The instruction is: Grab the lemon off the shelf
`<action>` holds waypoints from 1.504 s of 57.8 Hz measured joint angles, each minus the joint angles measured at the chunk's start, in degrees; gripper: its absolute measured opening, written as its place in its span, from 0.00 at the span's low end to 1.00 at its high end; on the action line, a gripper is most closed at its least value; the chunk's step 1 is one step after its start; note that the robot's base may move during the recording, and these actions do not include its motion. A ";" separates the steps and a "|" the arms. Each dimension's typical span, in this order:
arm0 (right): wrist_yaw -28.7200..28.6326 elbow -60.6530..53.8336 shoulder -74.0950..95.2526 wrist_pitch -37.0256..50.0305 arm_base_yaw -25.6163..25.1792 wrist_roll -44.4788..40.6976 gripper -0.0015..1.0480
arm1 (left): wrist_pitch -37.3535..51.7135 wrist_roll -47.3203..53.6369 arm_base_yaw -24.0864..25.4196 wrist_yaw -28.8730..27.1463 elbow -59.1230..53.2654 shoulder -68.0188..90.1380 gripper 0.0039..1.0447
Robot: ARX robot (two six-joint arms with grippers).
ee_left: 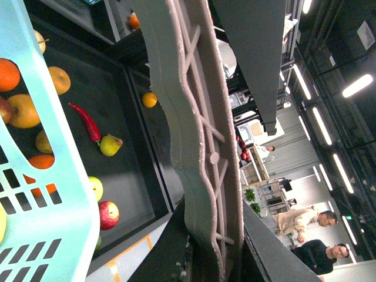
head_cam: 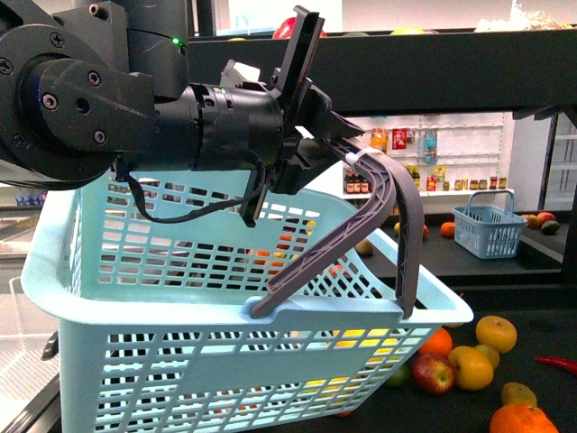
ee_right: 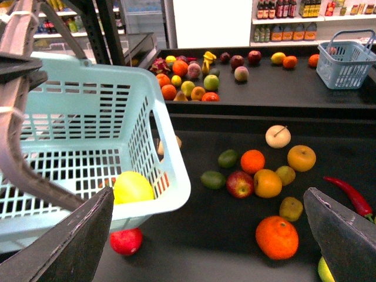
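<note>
The lemon [ee_right: 132, 187], bright yellow and smooth, lies inside the pale blue basket [ee_right: 88, 117] against its near corner wall; its yellow shows through the mesh [head_cam: 347, 338] in the front view. My left gripper [head_cam: 347, 149] is shut on the basket's grey handle [head_cam: 388, 194], holding the basket over the shelf's dark lower tray [ee_right: 205, 258]. In the left wrist view the handle [ee_left: 200, 147] runs straight into the jaws. My right gripper [ee_right: 209, 202] hangs open above the tray beside the basket, nothing between its fingers [ee_right: 70, 241].
Loose fruit lies on the tray: an orange [ee_right: 277, 237], a red apple [ee_right: 239, 183], a red chili [ee_right: 349, 197], another red apple [ee_right: 126, 241] by the basket's corner. A small blue basket [ee_right: 343, 56] stands on the far tray. An upper tier [head_cam: 433, 45] hangs overhead.
</note>
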 joint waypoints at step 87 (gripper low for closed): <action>0.35 -25.57 -37.57 -10.10 0.02 -1.20 0.03 | -0.02 0.00 0.02 0.00 0.00 0.04 0.11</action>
